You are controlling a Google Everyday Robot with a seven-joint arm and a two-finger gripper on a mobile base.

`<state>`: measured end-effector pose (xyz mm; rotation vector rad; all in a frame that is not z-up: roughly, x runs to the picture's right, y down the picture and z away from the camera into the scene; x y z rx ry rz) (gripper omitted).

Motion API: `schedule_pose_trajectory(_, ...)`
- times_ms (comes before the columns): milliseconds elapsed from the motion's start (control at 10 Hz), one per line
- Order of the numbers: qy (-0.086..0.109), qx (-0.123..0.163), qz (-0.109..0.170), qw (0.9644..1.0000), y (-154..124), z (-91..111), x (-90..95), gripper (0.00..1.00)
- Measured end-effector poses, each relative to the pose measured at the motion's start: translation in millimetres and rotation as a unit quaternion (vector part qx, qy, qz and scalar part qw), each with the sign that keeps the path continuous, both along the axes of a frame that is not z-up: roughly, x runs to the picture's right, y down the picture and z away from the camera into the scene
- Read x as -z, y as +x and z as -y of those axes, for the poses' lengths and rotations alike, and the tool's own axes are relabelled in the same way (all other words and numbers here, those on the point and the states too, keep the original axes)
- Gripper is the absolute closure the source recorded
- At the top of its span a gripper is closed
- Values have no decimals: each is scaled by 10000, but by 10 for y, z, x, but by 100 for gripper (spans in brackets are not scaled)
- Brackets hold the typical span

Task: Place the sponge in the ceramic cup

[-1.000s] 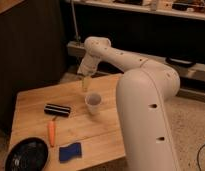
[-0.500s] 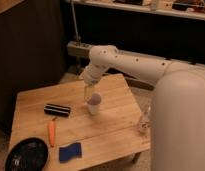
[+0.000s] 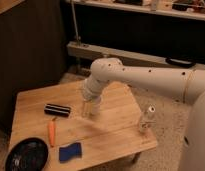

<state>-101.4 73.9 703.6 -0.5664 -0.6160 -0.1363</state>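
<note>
Sponge (image 3: 70, 151), bright blue, flat and roughly rectangular, is lying on the light wooden worktop (image 3: 116, 132) at about 7 o'clock from the worktop's middle. It is sitting close to the near edge and touching nothing else. A round black plate (image 3: 27, 155) is sitting just beside it at its 9 o'clock, on the near left corner, with a narrow strip of wood showing between them. An orange carrot (image 3: 52, 131) is lying at the sponge's 11 o'clock, running roughly from 12 to 6, near both plate and sponge but apart from each. A black cylindrical roll (image 3: 57, 109) is lying on its side just beyond the carrot's far tip, at 12 o'clock from it.

A white robot arm (image 3: 146, 80) is reaching in from 3 o'clock, bending at a rounded elbow over the far half of the worktop and pointing downward. Its hand (image 3: 87, 109) is hanging at the worktop's middle, at the roll's 3 o'clock and well apart from the sponge. A pale whitish-grey ceramic cup (image 3: 94, 107) is standing at that same spot, largely covered by the hand, and whether the two are touching cannot be told. Whether the hand is apart or together cannot be told either. The sponge is lying outside the cup, at its 7 o'clock.

A small clear upright bottle-like thing (image 3: 147, 117) is standing near the worktop's edge at 3 o'clock
</note>
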Motion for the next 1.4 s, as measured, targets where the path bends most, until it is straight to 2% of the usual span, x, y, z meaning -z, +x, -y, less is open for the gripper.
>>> schedule_pose_trajectory(100,-149,-109,40,9998,31,-161,0,20)
schedule_pose_trajectory(300,-420,-501,256,9975,174,-549,33,20)
schedule_pose_trajectory(400,-587,-806,506,9937,285,-778,48,20)
schedule_pose_trajectory(500,-675,-1017,724,9899,338,-915,59,20)
schedule_pose_trajectory(600,-777,-1268,1034,9835,404,-1088,91,20)
schedule_pose_trajectory(700,-846,-1460,1227,9780,455,-1245,117,20)
schedule_pose_trajectory(800,-908,-1572,1324,9744,455,-1392,95,20)
schedule_pose_trajectory(900,-978,-1634,1348,9724,442,-1490,31,20)
schedule_pose_trajectory(1100,-1136,-1535,1220,9740,398,-1587,-211,20)
schedule_pose_trajectory(1400,-1299,-1267,1148,9767,218,-1693,-372,20)
